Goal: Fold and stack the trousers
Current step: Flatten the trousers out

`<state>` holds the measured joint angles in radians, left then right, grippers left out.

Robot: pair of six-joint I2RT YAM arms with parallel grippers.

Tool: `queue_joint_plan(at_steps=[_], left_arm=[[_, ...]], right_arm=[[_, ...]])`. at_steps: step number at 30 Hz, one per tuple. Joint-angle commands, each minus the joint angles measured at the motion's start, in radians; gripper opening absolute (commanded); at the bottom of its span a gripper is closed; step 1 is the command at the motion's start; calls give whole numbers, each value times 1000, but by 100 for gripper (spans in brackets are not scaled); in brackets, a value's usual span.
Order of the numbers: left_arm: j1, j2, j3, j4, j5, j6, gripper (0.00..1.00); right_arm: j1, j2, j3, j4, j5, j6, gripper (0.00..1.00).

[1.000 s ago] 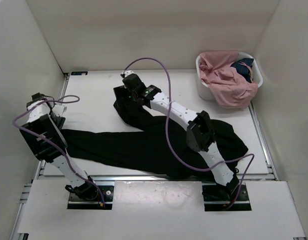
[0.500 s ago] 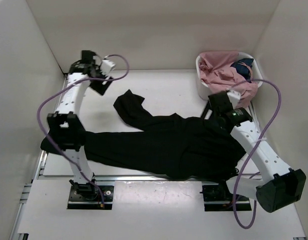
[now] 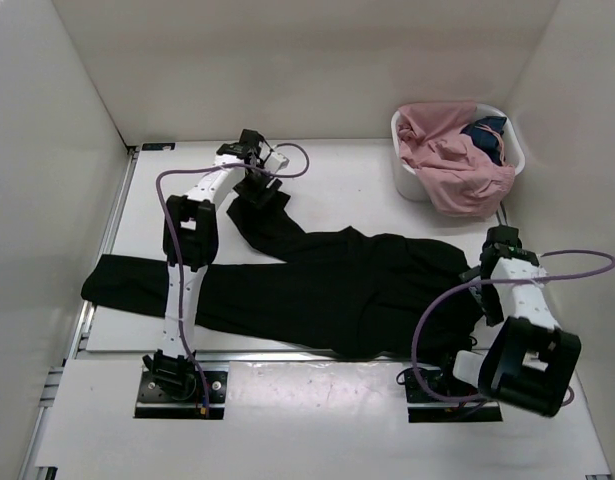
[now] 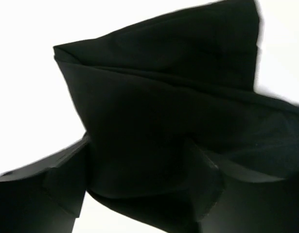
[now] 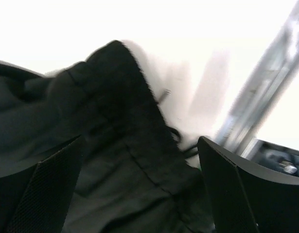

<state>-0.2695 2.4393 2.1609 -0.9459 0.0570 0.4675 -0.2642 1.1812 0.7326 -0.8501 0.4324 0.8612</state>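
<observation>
Across table (image 3: 367, 190), black trousers (image 3: 337, 285) sprawled, left gripper (image 4: 144, 189), right gripper (image 5: 139, 184) apparently splayed, empty.

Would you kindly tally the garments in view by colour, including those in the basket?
Black: 1, the trousers.
Pink: 1 heap of pink cloth in the basket; separate pieces cannot be told apart.
Dark blue: 1, a dark blue garment in the same basket.
Total: 3.
</observation>
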Motion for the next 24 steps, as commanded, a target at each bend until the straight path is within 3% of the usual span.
queue_joint_plan(at_steps=[1,2,3,4,7,8,9,11,13,15,19,20,22,24], left_arm=[[10,-26,-41,16,-67,-15,76],[10,-26,-56,25,-86,-4,66],[19,-26,-71,25,-101,-4,31],[38,-42,-111,25,-130,-4,14],[119,-127,-211,25,-131,-53,14],[147,-158,-239,25,-131,-64,14],[173,-190,-268,25,-131,-79,14],[249,-296,-355,25,-89,-90,14],[300,-398,-433,16,-21,-90,14],[311,-457,-476,16,-5,-70,17],[322,-572,-513,16,30,-59,43],[322,-583,-513,16,43,-50,43],[342,-592,-513,-13,56,-50,44],[342,-592,-486,-68,56,-50,53]], right_arm=[[-23,89,36,129,-77,18,99],[-23,137,48,141,-90,18,99],[-23,159,59,155,-99,4,99],[-23,207,80,183,-122,-7,98],[-33,309,148,172,-158,-31,66],[-33,331,166,152,-158,-31,39],[-33,346,177,152,-182,-51,27],[-33,368,188,152,-208,-66,8],[-33,368,188,172,-245,-96,1],[-33,357,188,172,-267,-134,0],[-33,333,179,172,-307,-212,5],[-33,324,179,172,-307,-224,16],[-33,324,189,161,-330,-255,27],[-33,324,203,152,-346,-272,40]])
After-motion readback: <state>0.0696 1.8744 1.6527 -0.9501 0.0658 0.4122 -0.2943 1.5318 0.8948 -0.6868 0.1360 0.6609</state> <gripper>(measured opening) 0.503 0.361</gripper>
